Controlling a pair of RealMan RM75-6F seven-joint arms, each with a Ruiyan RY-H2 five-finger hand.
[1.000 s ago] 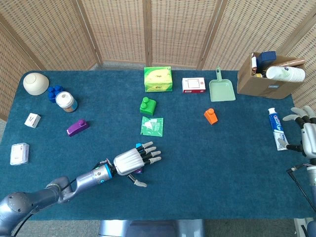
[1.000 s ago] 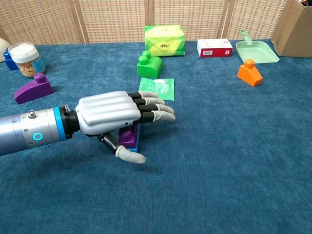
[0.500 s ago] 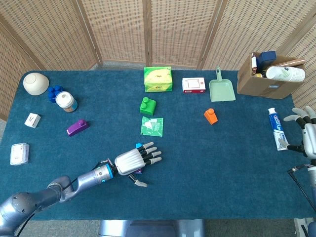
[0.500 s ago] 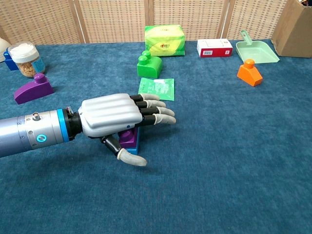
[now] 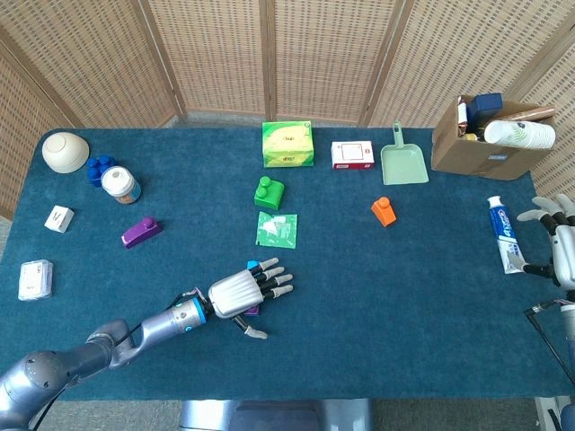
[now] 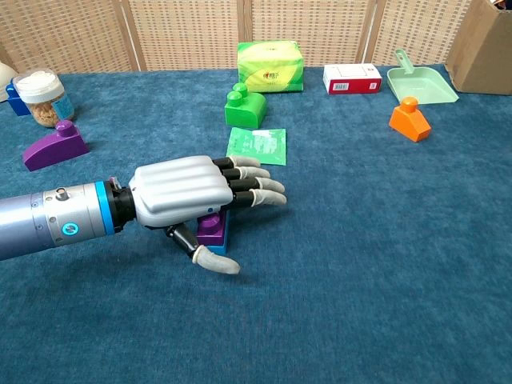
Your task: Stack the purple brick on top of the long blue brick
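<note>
A small purple brick (image 6: 211, 228) sits on top of the long blue brick (image 6: 225, 238) near the table's front, both mostly hidden under my left hand (image 6: 188, 196). That hand hovers flat over them, fingers stretched to the right and thumb spread to the near side, holding nothing. In the head view only the blue brick's far tip (image 5: 252, 266) and a sliver of the purple brick (image 5: 253, 311) show beside the left hand (image 5: 244, 292). A second purple brick (image 5: 141, 232) lies apart at the left. My right hand (image 5: 561, 242) hovers at the right edge, fingers spread and empty.
A green brick (image 5: 268, 192), green packet (image 5: 277, 228) and green box (image 5: 287, 144) lie beyond the hand. An orange brick (image 5: 384, 211), dustpan (image 5: 403, 162), toothpaste (image 5: 507, 245) and cardboard box (image 5: 490, 144) stand right. A jar (image 5: 119, 184) and bowl (image 5: 65, 151) are far left.
My left hand has drawn back slightly toward the robot and lowered a little; the purple brick stays on the blue brick. The right hand has not moved.
</note>
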